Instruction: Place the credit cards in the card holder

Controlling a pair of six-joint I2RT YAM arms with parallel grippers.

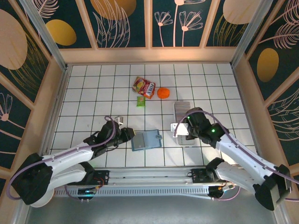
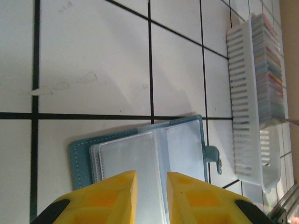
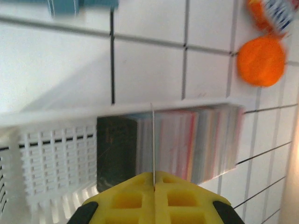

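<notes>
Yellow jaws of the right gripper (image 3: 154, 179) are pressed fully together on one credit card (image 3: 153, 140). In the right wrist view the card is seen edge-on, as a thin pale line rising from between the fingers. Behind it lies a white slotted tray (image 3: 56, 149) with the rest of the credit cards (image 3: 187, 140) packed on edge in mixed pinks, greys and blues. A dark card (image 3: 117, 144) sits at the 9 o'clock end of the stack.

In the top view the right gripper (image 1: 180, 128) sits at the near end of the tray (image 1: 181, 108), which runs away from it toward 12 o'clock. The card holder (image 1: 147, 140), teal and lying open on the white tiled table (image 1: 93, 93), is at about 8 o'clock from this gripper, just beside it.

The left gripper (image 1: 128, 134) is at the card holder's 9 o'clock edge. In the left wrist view its jaws (image 2: 152, 179) stand a narrow gap apart over the clear sleeves (image 2: 135, 158) of the card holder (image 2: 79, 154). I cannot tell whether they pinch a sleeve. The clasp tab (image 2: 214, 156) points toward the tray (image 2: 243, 93).

Beyond the tray at 11 o'clock lie a round orange object (image 1: 163, 93), a red and yellow snack packet (image 1: 144, 87) and a small green packet (image 1: 140, 101).
</notes>
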